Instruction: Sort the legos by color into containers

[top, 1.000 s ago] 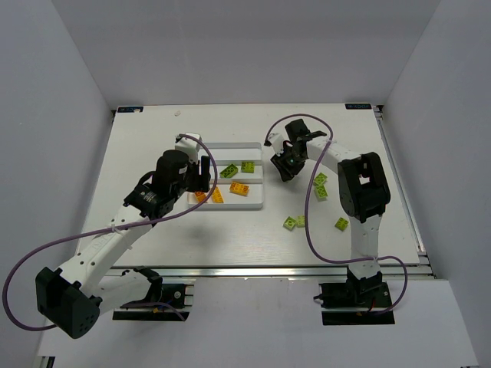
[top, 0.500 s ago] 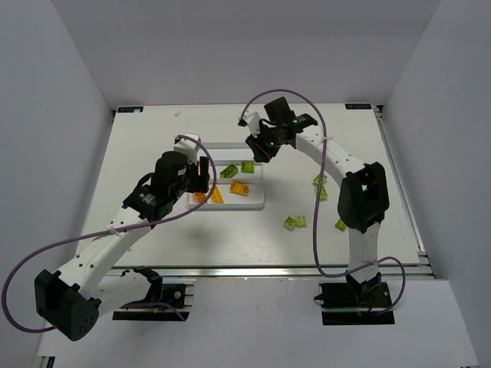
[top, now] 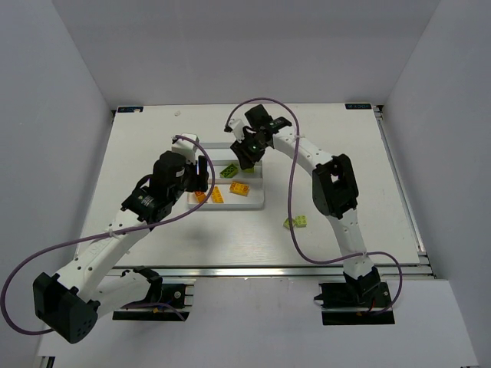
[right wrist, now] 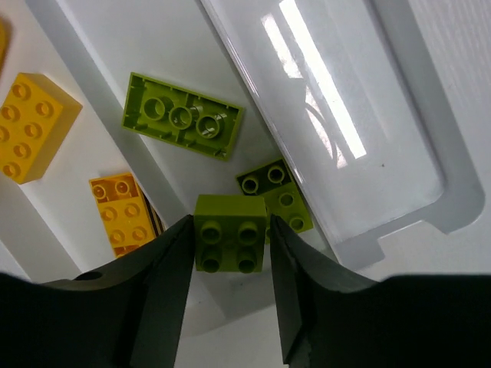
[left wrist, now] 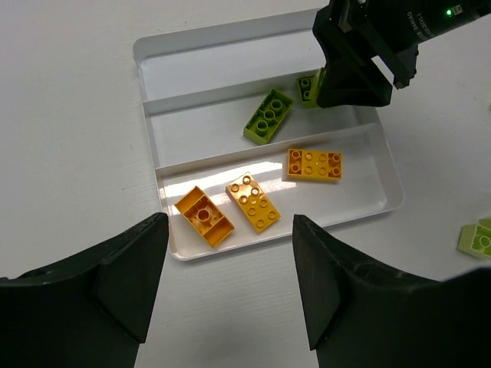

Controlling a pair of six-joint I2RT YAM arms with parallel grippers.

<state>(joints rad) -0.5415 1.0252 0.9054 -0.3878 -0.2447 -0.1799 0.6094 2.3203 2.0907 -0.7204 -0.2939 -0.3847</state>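
Observation:
The white tray (top: 258,146) has three long compartments. The near one holds three orange legos (left wrist: 203,217) (left wrist: 257,201) (left wrist: 314,164). The middle one holds a long lime lego (left wrist: 268,116), lying studs down in the right wrist view (right wrist: 182,115), and a shorter lime lego (right wrist: 285,201). My right gripper (top: 245,153) hangs over the middle compartment's right end, shut on a small square lime lego (right wrist: 230,232). My left gripper (left wrist: 226,284) is open and empty, just off the tray's near left edge (top: 201,175). The far compartment (left wrist: 230,65) shows no legos.
Two loose lime legos (top: 296,222) lie on the table right of the tray; one shows at the left wrist view's edge (left wrist: 479,239). The right arm (top: 334,184) stretches across the right half of the table and hides what lies under it.
My right gripper has swung left from the table's right side to above the tray's middle compartment, carrying the lime lego. The left arm has barely moved.

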